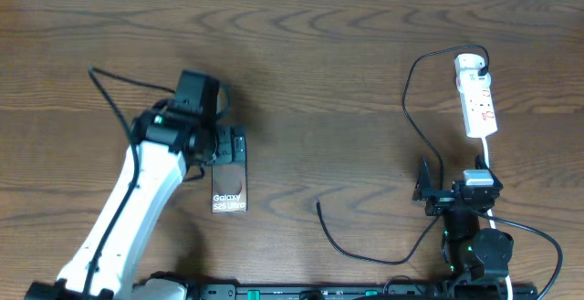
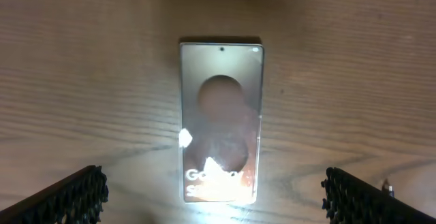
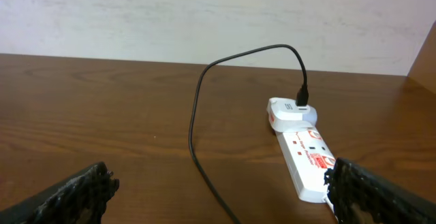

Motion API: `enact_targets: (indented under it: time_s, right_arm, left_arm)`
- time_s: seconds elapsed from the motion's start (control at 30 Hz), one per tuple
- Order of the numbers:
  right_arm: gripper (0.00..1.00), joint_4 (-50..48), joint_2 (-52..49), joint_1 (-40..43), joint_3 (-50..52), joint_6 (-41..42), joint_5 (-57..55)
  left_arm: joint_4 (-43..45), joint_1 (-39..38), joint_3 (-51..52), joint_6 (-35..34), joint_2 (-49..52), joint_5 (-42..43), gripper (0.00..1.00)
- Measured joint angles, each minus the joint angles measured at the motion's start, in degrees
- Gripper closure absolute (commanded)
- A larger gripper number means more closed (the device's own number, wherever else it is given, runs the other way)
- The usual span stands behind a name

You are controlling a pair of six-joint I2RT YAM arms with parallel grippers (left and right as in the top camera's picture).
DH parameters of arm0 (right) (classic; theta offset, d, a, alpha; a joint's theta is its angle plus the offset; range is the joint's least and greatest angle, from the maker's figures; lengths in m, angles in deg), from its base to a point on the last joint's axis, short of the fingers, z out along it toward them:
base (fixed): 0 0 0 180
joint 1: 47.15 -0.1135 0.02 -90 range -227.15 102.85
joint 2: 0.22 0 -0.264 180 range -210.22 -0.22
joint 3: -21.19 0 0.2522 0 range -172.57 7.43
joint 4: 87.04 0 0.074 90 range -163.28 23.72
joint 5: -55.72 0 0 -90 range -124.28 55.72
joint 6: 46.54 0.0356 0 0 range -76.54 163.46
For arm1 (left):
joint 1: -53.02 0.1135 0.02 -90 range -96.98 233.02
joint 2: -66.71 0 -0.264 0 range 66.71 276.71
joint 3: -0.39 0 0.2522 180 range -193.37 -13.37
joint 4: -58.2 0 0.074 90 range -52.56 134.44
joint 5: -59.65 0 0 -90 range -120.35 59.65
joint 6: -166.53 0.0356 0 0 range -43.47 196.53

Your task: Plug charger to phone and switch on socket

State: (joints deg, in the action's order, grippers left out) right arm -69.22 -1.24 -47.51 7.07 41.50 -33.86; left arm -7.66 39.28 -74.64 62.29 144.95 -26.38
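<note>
A broad brown table [image 1: 319, 81] of grained wood holds everything. The white left arm [image 1: 137, 200] slants across its left side, and the left gripper [image 2: 216, 195] hangs over the phone [image 2: 221, 115] with its 2 ridged fingers spread wide. The phone is a flat bronze rectangle, its lettering white. At right lies the narrow white socket [image 1: 478, 99]. The thin black charger [image 1: 415, 127] loops from its far end, its free tip [image 1: 318, 205] mid-table. The right gripper [image 3: 225, 197] hangs above the table, jaws apart, empty.
</note>
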Motion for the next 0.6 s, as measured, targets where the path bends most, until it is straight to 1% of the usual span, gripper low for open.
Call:
enact_targets:
  time_s: [0.1, 0.27, 0.6]
  right_arm:
    - [0.01, 0.0, 0.0, 0.0, 0.0, 0.0, 0.0]
    - [0.01, 0.0, 0.0, 0.0, 0.0, 0.0, 0.0]
    - [0.01, 0.0, 0.0, 0.0, 0.0, 0.0, 0.0]
  left_arm:
    - [2.4, 0.0, 3.9, -1.6, -0.7, 1.5, 0.0]
    - [6.7, 0.0, 9.0, -2.9, 1.1, 2.6, 0.0]
    - [10.4, 0.0, 9.4, -3.8, 7.2, 3.9, 0.0]
